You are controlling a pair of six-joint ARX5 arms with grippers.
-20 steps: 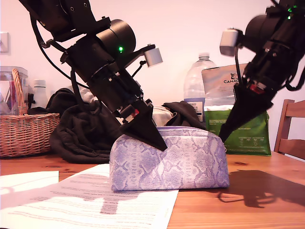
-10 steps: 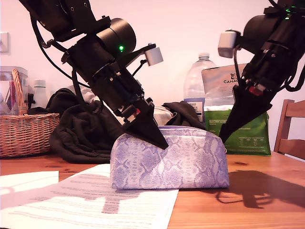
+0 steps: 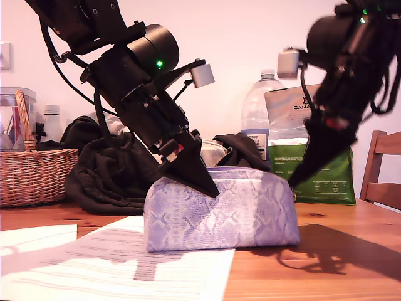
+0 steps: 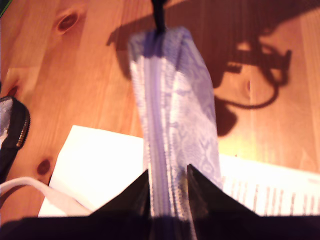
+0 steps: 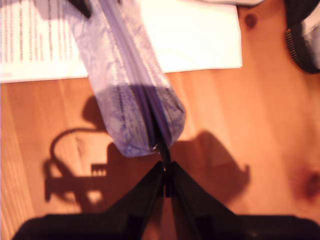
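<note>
1. Purple pouch [image 3: 222,210] sits zipper-up on the table [image 3: 351,251], with its end at the exterior view's left resting on a sheet of paper [image 3: 125,263].
2. My first gripper [image 3: 205,186]: fingers clamped across the pouch's top ridge near that end, probably to anchor it.
3. My second gripper [image 3: 293,182]: fingers together, pinching the zipper pull [image 5: 163,151] at the far end. The zipper looks closed.

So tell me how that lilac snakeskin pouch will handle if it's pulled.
Probably soft, not stiff: the pouch dents where my first pincer pinches its top. Broad-based on the smooth wooden table, it should slide rather than tip. Tugged by the zip pull in my second pincer, its end may stretch.
</note>
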